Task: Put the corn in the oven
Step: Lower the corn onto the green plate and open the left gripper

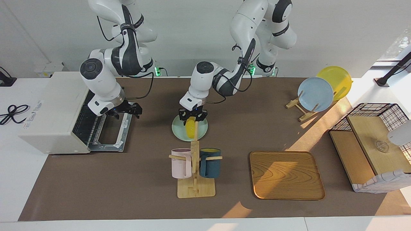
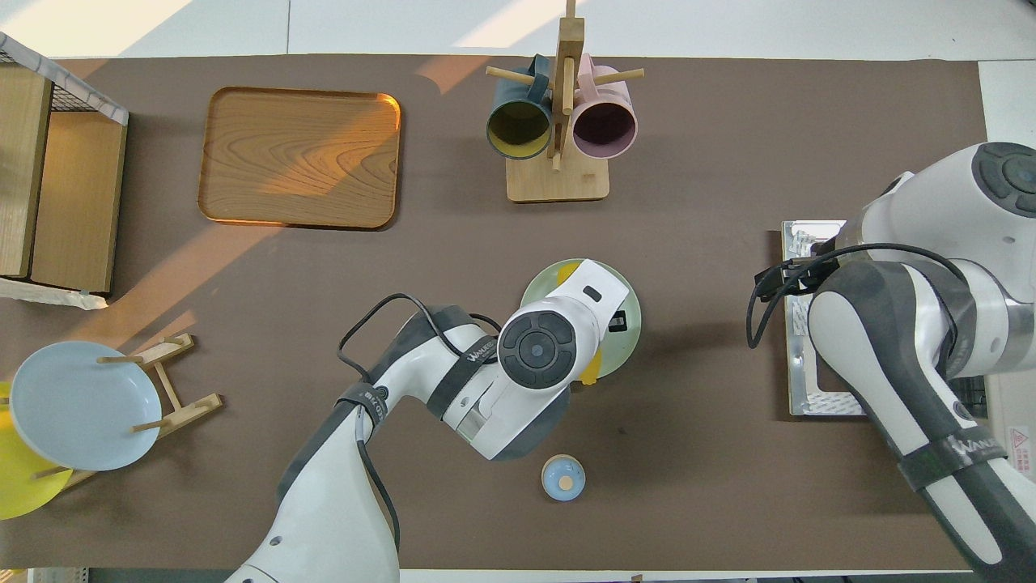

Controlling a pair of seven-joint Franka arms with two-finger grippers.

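The corn (image 1: 190, 127) is a glossy yellow cob, and my left gripper (image 1: 191, 119) is shut around its middle. It hangs low over the pale green plate (image 1: 179, 130); I cannot tell whether its tip touches. From overhead, the left hand covers most of the corn (image 2: 590, 371). The white oven (image 1: 51, 112) stands at the right arm's end of the table. Its door (image 1: 110, 138) lies folded down flat and the wire rack shows inside. My right gripper (image 1: 126, 110) hovers open over that door, holding nothing.
A wooden mug rack (image 1: 195, 166) with a pink and a dark blue mug stands farther from the robots than the plate. A wooden tray (image 1: 286, 175), a plate stand (image 1: 315, 94) and a wire basket (image 1: 372, 144) fill the left arm's end. A small blue bell (image 2: 562, 477) sits near the robots.
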